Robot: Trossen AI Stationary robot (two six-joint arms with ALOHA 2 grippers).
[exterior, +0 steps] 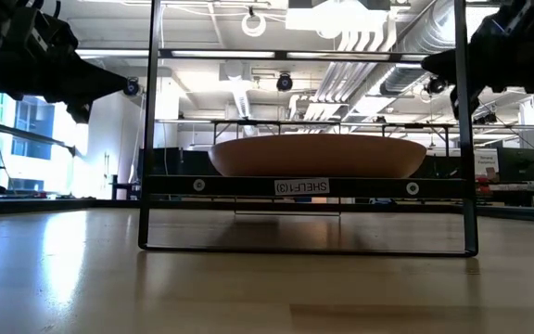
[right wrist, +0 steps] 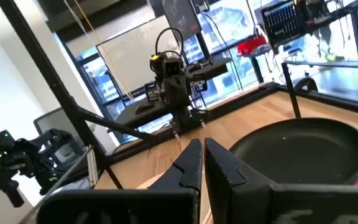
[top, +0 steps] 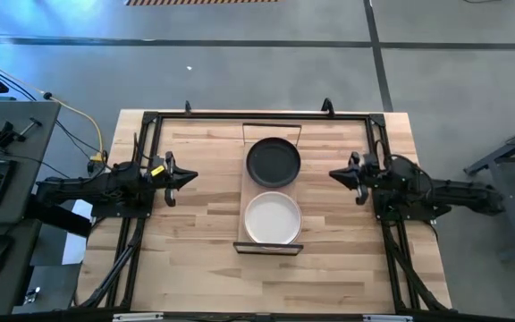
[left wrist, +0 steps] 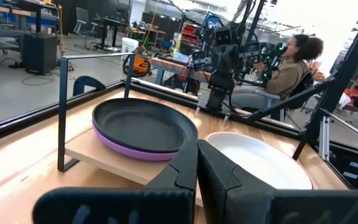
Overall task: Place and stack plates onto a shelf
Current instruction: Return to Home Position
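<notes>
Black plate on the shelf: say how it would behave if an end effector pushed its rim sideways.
The black plate looks rigid, so it should move whole. It sits nested in the purple plate, whose rim probably resists sliding; both may shift together. Its glossy surface suggests a slippery grip.

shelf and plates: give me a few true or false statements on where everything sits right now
1. The black plate sits on top of a purple plate. True.
2. The white plate lies on the bare table beside the shelf. False: it is on the shelf, next to the black plate.
3. The left end effector is holding a plate. False: it is shut on nothing, off to the shelf's left.
4. The right end effector is apart from the shelf, on its right side. True.
5. The left wrist view shows a person sitting beyond the table. True.
</notes>
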